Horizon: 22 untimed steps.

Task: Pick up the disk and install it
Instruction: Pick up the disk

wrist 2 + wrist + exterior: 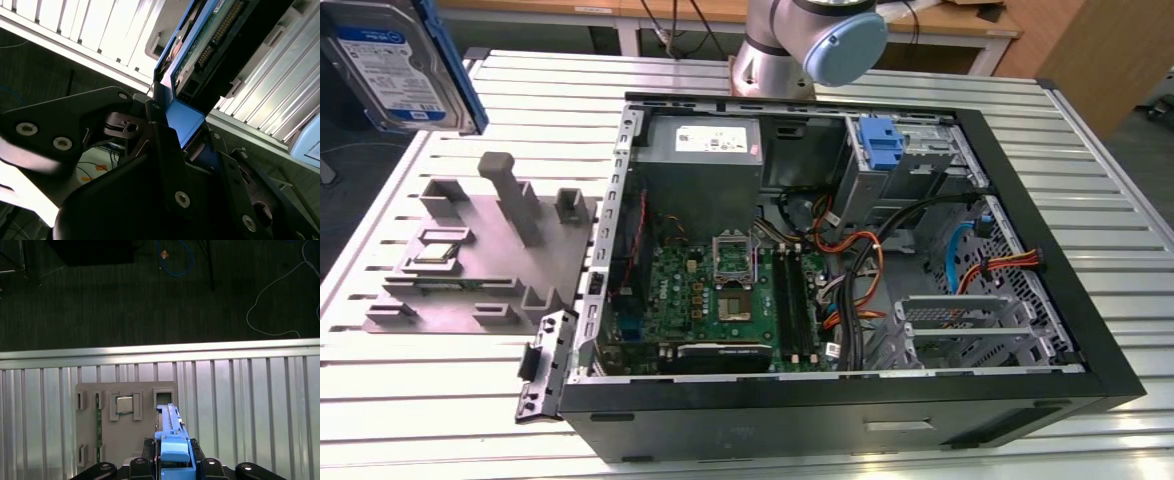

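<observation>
The disk [394, 65], a silver-grey hard drive with a white-and-blue label in a blue carrier, hangs high above the table's far corner at the exterior view's left. In both wrist views my gripper [172, 449] [186, 131] is shut on the blue carrier end of the disk [172, 432] [210, 45], with a black finger on each side. The disk stands on edge above the grey fixture [125, 425], clear of it. The open computer case [1067, 300] lies on its side to the exterior view's right of the disk.
The grey fixture [480, 250] holds a small square silver chip [438, 252] and upright posts. Inside the case are a green motherboard [720, 290], a power supply [700, 145], a blue-handled caddy [881, 140], orange cables and a metal bay [961, 320]. The arm's base [787, 50] stands behind the case.
</observation>
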Available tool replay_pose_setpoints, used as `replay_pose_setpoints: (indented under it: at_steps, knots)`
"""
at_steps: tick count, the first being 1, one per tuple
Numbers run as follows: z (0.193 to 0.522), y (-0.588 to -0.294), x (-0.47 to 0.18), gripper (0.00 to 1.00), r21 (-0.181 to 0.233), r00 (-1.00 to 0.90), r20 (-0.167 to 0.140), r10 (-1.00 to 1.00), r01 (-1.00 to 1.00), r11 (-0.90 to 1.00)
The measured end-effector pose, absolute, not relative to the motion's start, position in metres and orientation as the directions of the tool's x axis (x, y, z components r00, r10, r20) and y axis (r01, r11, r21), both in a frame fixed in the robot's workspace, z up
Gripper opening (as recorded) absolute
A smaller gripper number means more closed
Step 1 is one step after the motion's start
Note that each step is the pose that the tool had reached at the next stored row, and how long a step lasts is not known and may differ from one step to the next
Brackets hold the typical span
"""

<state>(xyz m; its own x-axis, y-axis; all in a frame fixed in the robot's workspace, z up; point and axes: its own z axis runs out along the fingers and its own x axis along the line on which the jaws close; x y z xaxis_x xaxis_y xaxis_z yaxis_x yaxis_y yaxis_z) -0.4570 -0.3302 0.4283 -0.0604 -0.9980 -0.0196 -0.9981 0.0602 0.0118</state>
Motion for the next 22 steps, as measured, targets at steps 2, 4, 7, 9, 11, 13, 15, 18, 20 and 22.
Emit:
replay_pose_setpoints:
  at_steps: [2, 4, 7, 9, 11, 13, 15, 18, 20, 22]
  knots:
    - [0.4287, -0.3303, -0.457, 0.37, 0.012, -0.06, -0.02, -0.998, -0.998, 0.06]
    - [0.429, -0.3302, -0.457, 0.37, 0.012, -0.06, -0.02, -0.998, -0.998, 0.06]
    - [0.4296, -0.3303, -0.457, 0.37, 0.012, -0.06, -0.02, -0.998, -0.998, 0.06]
    - [0.4298, -0.3303, -0.457, 0.37, 0.012, -0.06, -0.02, -0.998, -0.998, 0.06]
    - [0.4302, -0.3303, -0.457, 0.37, 0.012, -0.06, -0.02, -0.998, -0.998, 0.06]
    - [0.4303, -0.3302, -0.457, 0.37, 0.012, -0.06, -0.02, -0.998, -0.998, 0.06]
    - [0.4305, -0.3303, -0.457, 0.37, 0.012, -0.06, -0.02, -0.998, -0.998, 0.06]
    - [0.4311, -0.3302, -0.457, 0.37, 0.012, -0.06, -0.02, -0.998, -0.998, 0.06]
    - [0.4315, -0.3302, -0.457, 0.37, 0.012, -0.06, -0.02, -0.998, -0.998, 0.06]
    - [0.4319, -0.3303, -0.457, 0.37, 0.012, -0.06, -0.02, -0.998, -0.998, 0.06]
